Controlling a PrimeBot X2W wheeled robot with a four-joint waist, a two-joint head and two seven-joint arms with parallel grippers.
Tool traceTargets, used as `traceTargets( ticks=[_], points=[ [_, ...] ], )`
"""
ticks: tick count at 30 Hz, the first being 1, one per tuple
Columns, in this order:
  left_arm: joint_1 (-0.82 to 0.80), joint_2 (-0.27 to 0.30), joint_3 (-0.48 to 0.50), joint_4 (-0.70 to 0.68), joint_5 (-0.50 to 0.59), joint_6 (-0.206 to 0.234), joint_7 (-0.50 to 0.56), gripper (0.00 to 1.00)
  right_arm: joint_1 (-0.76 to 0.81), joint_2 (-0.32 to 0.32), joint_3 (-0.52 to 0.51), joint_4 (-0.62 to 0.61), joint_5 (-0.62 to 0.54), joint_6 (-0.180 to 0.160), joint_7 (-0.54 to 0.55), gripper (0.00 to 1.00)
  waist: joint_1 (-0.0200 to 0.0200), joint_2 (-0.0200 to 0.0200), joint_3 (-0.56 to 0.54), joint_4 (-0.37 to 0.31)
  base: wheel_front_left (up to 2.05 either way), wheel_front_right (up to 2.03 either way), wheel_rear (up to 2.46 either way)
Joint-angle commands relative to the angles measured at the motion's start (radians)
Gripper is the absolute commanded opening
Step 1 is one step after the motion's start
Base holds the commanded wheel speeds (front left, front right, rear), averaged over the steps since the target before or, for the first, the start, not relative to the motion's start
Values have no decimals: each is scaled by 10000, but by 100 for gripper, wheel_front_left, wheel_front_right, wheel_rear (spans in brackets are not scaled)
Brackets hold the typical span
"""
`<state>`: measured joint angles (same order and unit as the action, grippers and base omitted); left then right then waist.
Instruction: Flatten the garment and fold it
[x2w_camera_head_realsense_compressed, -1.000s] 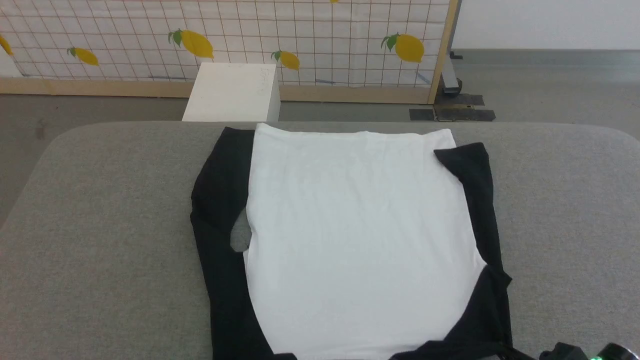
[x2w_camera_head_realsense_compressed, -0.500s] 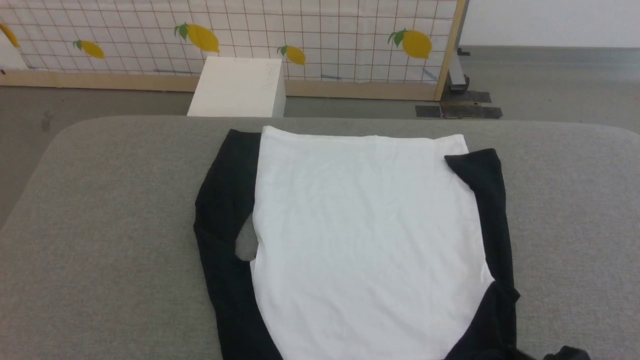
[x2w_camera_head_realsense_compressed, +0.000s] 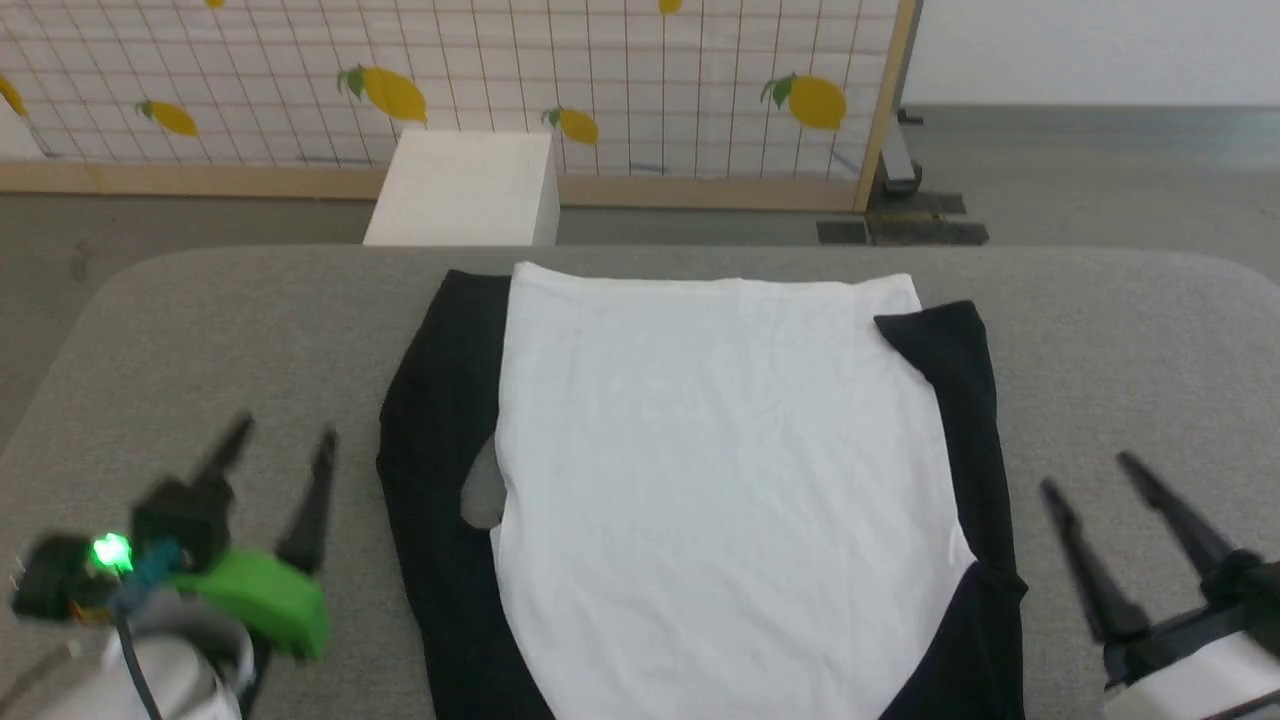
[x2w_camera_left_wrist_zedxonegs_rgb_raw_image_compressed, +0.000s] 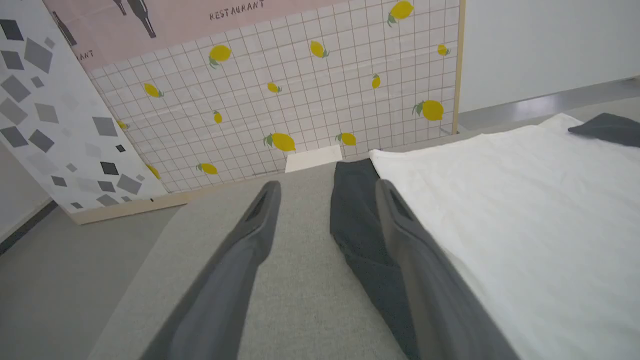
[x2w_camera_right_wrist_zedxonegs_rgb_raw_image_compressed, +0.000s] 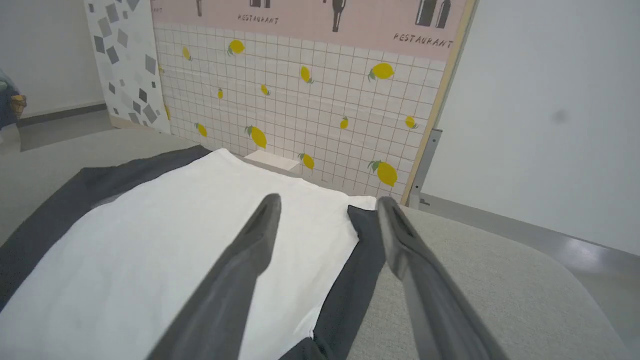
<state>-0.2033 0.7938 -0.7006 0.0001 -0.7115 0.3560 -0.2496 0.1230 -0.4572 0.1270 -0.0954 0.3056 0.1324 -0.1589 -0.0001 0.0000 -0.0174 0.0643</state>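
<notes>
The garment (x2w_camera_head_realsense_compressed: 715, 470) lies spread flat on the grey table (x2w_camera_head_realsense_compressed: 200, 340), white body in the middle and a black sleeve laid along each side. My left gripper (x2w_camera_head_realsense_compressed: 282, 432) is open over bare table just left of the left black sleeve (x2w_camera_left_wrist_zedxonegs_rgb_raw_image_compressed: 357, 220). At the lower right my right gripper (x2w_camera_head_realsense_compressed: 1085, 472) is open beside the right black sleeve (x2w_camera_right_wrist_zedxonegs_rgb_raw_image_compressed: 357, 265), fingers apart and empty. Both wrist views look along open fingers over the garment (x2w_camera_left_wrist_zedxonegs_rgb_raw_image_compressed: 500, 210) (x2w_camera_right_wrist_zedxonegs_rgb_raw_image_compressed: 175, 240), with nothing between them.
A white box (x2w_camera_head_realsense_compressed: 460, 190) stands on the floor beyond the table's far edge. Behind it runs a tiled panel with lemons (x2w_camera_head_realsense_compressed: 600, 80) in a wooden frame. Grey floor lies to the right.
Both grippers have come up into the head view at the garment's two sides, open. The head camera has shifted a little; the garment lies as before.
</notes>
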Motion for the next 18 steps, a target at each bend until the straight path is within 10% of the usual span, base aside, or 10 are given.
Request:
traceTargets(
  ticks=[1,11,18],
  points=[
    [-745,-7,256,161,160,-65,-74,100,-142,495,-455,-279,-89,-17,-208,100,1,0,554,-225,0,0,0],
    [-5503,-604,968,2222,270,-1025,1170,100,-1260,3013,-1936,-2002,-825,-17,-1016,100,1,0,3144,-1152,0,0,0],
    [-8403,-876,129,4367,777,-2363,3342,100,-1690,3644,-2028,-2831,-999,-17,-1026,100,1,0,4578,-1692,0,0,0]
  ],
)
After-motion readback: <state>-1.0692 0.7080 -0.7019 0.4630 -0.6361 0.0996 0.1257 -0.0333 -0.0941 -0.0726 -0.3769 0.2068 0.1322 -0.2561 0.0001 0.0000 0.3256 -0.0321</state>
